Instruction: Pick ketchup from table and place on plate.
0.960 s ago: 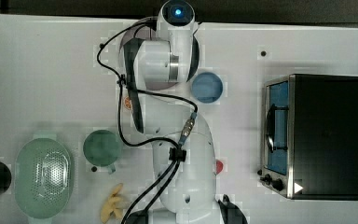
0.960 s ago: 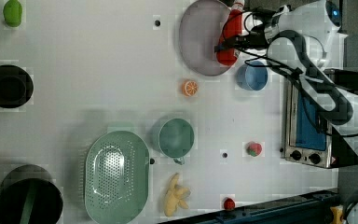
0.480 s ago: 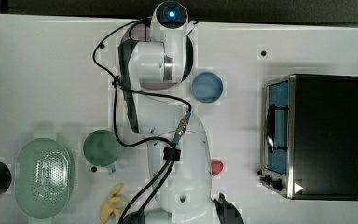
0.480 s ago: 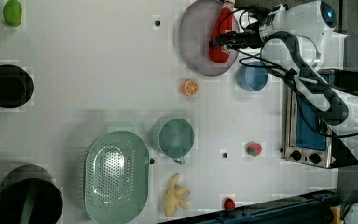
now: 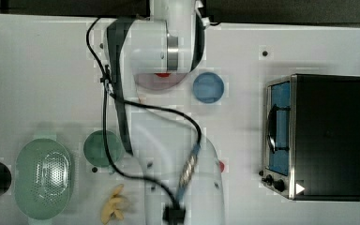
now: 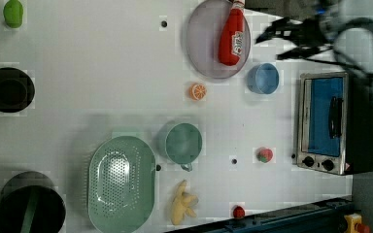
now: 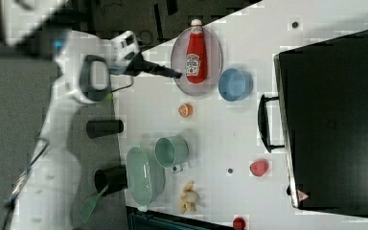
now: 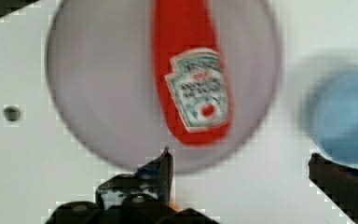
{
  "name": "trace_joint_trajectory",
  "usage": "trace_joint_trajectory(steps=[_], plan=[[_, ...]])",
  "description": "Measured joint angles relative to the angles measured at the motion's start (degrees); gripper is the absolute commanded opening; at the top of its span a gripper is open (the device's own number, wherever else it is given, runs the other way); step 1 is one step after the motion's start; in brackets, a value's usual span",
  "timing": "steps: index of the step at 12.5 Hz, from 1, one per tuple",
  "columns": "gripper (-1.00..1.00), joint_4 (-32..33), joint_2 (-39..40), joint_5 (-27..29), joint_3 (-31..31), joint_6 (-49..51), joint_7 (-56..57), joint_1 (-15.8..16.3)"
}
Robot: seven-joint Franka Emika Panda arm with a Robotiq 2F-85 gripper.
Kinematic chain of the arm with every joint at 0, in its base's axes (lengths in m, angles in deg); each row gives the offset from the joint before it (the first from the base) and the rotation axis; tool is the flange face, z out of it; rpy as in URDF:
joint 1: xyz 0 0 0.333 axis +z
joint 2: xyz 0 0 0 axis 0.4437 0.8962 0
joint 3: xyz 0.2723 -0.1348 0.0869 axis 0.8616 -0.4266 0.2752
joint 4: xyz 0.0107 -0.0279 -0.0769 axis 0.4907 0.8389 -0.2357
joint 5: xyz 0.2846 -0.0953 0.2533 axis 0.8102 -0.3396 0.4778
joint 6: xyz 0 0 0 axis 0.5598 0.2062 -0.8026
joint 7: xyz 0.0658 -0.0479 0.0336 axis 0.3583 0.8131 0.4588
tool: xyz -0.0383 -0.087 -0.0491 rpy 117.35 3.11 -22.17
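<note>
Jaws wide apart and empty: in the wrist view the gripper point(image 8: 240, 163) shows two dark fingers point(image 8: 161, 170) spread well apart, with nothing between them. Beyond the fingers the ketchup point(image 8: 191, 79) lies flat on the plate point(image 8: 98, 93), label facing up, clear of both fingers.

Left view: the ketchup point(image 6: 231, 35) lies in the upper middle of the frame, on the right part of the plate point(image 6: 204, 39), its white cap reaching the plate's upper rim. The gripper point(image 6: 291, 41) appears blurred in the upper right, apart from the bottle. A blue dish point(image 6: 262, 78) sits just below and to the right of the plate; an orange slice point(image 6: 197, 91) lies just below the plate. A toaster oven point(image 6: 332, 124) stands at the right edge.

Right view: the ketchup point(image 7: 196, 53) rests lengthwise on the plate point(image 7: 211, 72) at upper centre, cap toward the top of the frame. The gripper point(image 7: 165, 72) hovers at the plate's left rim, not touching the bottle.

Top view: the arm point(image 5: 164, 51) covers most of the plate point(image 5: 150, 83), of which a lower arc shows at upper centre, with a sliver of the ketchup point(image 5: 163, 75) beneath the arm. The blue dish point(image 5: 208, 87) lies just right of the plate.

Lower frame, left view: a green cup point(image 6: 182, 143), a pale green colander point(image 6: 121, 183) and a banana point(image 6: 183, 208).
</note>
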Motion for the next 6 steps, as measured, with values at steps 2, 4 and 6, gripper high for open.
trace_joint_trajectory(steps=[2, 4, 6], plan=[[1.00, -0.1, -7.3, 0.7, -1.5, 6.6, -5.0, -0.6], [1.00, -0.4, -14.4, 0.4, -2.5, 11.4, -6.7, -1.5], [1.00, -0.2, -20.9, 0.0, -3.5, 13.5, -7.7, -2.0]])
